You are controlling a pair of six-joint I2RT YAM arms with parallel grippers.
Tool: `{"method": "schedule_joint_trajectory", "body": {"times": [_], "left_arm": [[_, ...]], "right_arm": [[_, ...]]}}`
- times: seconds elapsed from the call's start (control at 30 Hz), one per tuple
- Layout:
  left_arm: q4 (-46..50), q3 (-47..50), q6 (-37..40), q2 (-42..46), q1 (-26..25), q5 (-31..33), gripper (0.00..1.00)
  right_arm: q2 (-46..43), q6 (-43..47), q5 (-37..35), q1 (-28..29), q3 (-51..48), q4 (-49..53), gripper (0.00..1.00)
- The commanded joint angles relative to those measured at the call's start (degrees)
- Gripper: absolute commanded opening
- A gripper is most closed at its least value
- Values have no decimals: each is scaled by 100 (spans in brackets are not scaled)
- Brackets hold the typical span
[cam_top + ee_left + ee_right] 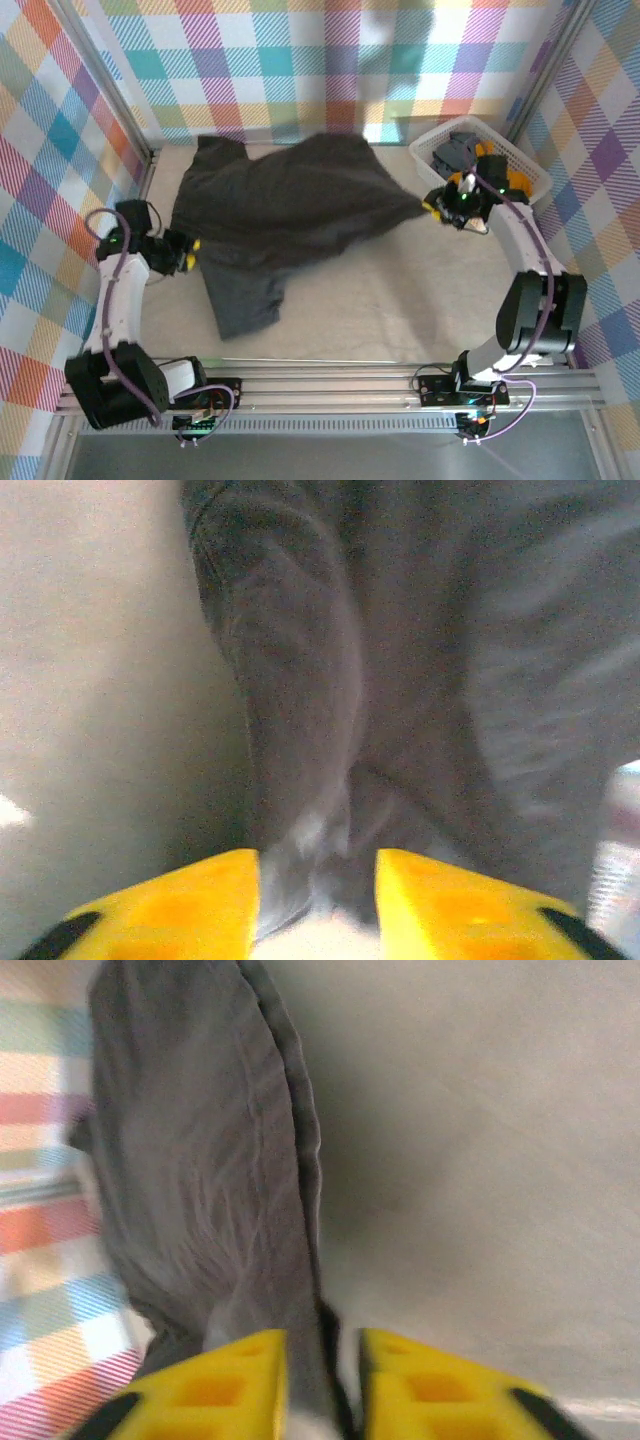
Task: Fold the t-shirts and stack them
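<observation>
A large charcoal-black t-shirt (290, 200) lies spread across the back middle of the table, one part reaching toward the near side (245, 300). My left gripper (192, 250) is at its left edge. In the left wrist view its yellow fingers (200, 900) stand apart with a bunched fold of the shirt (300, 840) loose between them. My right gripper (430, 205) is at the shirt's right corner. In the right wrist view the shirt's hem (300, 1210) runs between the parted fingers, with a gap beside the right finger (430, 1390).
A white lattice basket (533, 178) stands at the back right, just behind my right gripper, with orange cloth (517, 180) and dark grey cloth (452, 150) in it. Checked walls close the table on three sides. Bare tabletop (400, 290) lies in front of the shirt.
</observation>
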State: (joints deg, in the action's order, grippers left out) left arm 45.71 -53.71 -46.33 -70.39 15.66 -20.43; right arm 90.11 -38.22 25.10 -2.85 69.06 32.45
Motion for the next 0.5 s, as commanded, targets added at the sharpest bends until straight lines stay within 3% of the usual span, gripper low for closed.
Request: {"method": "schedule_joint_trajectory", "body": {"times": [0.0,0.13,0.27,0.47], "left_arm": [[-237,404,730,5,60,188,50],[-104,859,774,698,62,345,60],[-163,855,497,1008,24,354,54],[-862,89,-15,-422,-738,557,44]], "right_arm": [[-84,555,-321,148,-398,71,46],[-720,714,-830,340,-1035,79,50],[-963,770,-1317,980,-1148,36,48],[173,836,-1242,1313,-411,-498,39]]}}
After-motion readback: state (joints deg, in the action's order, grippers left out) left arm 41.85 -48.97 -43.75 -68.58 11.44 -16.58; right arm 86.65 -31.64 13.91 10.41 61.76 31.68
